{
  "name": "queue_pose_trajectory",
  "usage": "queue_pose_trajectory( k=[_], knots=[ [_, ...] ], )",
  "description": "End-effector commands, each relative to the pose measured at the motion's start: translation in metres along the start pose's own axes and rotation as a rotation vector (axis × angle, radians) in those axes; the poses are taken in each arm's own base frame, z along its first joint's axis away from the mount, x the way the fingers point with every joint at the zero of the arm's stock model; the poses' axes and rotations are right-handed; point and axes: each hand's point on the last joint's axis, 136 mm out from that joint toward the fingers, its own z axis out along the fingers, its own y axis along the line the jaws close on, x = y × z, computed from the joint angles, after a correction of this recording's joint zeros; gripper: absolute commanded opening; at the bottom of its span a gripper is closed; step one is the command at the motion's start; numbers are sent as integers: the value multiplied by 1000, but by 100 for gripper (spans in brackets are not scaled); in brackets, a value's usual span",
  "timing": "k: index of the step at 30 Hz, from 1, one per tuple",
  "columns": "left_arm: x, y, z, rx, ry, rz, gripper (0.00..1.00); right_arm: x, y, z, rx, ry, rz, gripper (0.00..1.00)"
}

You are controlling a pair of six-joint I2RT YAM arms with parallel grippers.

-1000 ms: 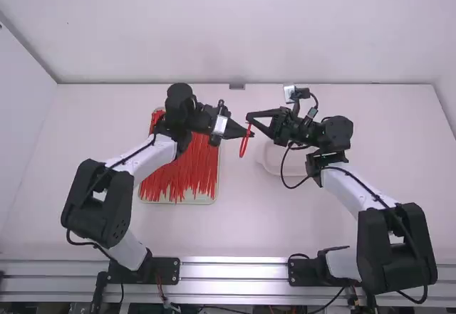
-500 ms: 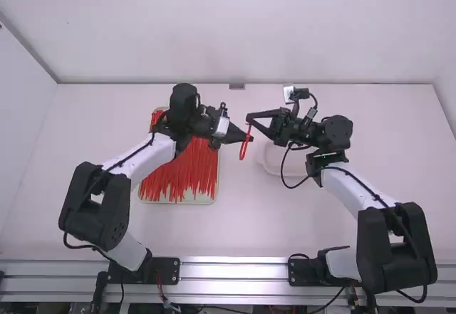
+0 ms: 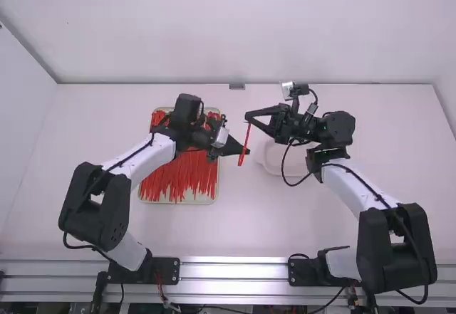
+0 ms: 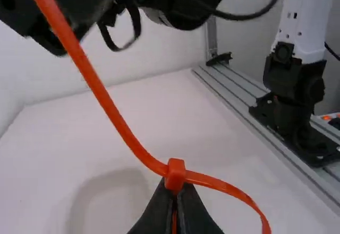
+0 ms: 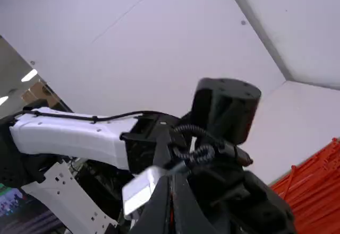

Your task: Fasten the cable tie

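Note:
A red cable tie (image 3: 243, 147) hangs between the two grippers above the table's middle. My left gripper (image 3: 234, 150) is shut on it just below its square head (image 4: 175, 171). From the head the strap (image 4: 101, 93) runs up to my right gripper (image 3: 249, 119), which is shut on the tail end; a thin red line (image 5: 171, 199) shows between its fingers. A short loop of strap (image 4: 234, 191) curves out past the head. The left arm's black wrist (image 5: 226, 109) sits close in front of the right gripper.
A tray (image 3: 214, 199) heaped with several red cable ties (image 3: 182, 171) lies under the left arm; the ties (image 5: 313, 175) also show in the right wrist view. A white dish (image 3: 272, 161) sits beneath the right gripper. The right arm's base (image 4: 295, 93) stands by the table's rail.
My left gripper has slid down along the tie. The tie now hangs straighter. The right gripper has barely moved.

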Motion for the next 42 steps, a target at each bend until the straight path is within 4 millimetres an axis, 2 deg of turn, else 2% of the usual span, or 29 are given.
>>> queue_pose_trajectory(
  k=[1,11,19,20,21,22,24,25,27,29,32,33,42],
  knots=[
    [44,-15,2,-29,83,-65,2,-53,24,1,0,-112,-151,0],
    [74,-41,3,-63,62,-184,2,-83,44,0,-16,-136,-246,0],
    [69,-45,2,-103,12,-187,2,-85,42,-1,-7,-140,-287,0],
    [66,-43,1,-117,3,-171,2,-83,36,-1,12,-133,-316,12],
    [65,-43,1,-120,3,-171,2,-83,35,-1,16,-132,-320,15],
    [65,-38,1,-144,6,-176,2,-83,30,-2,33,-129,-333,34],
    [62,-33,0,-165,4,-172,2,-81,16,-6,78,-117,-337,54],
    [61,-32,0,-166,2,-173,2,-80,11,-8,91,-112,-336,58],
    [57,-28,0,-170,-4,-174,2,-76,-7,-16,147,-95,-312,82],
    [53,-24,0,-171,-7,-165,2,-71,-25,-26,203,-77,-264,94],
    [49,-14,-1,-192,-3,-149,2,-59,-50,-44,281,-44,-190,98],
    [49,-14,-1,-192,-3,-149,2,-59,-50,-44,281,-44,-190,98],
    [21,18,-3,-231,-26,-106,2,-9,-86,-80,395,73,-32,99]
  ],
)
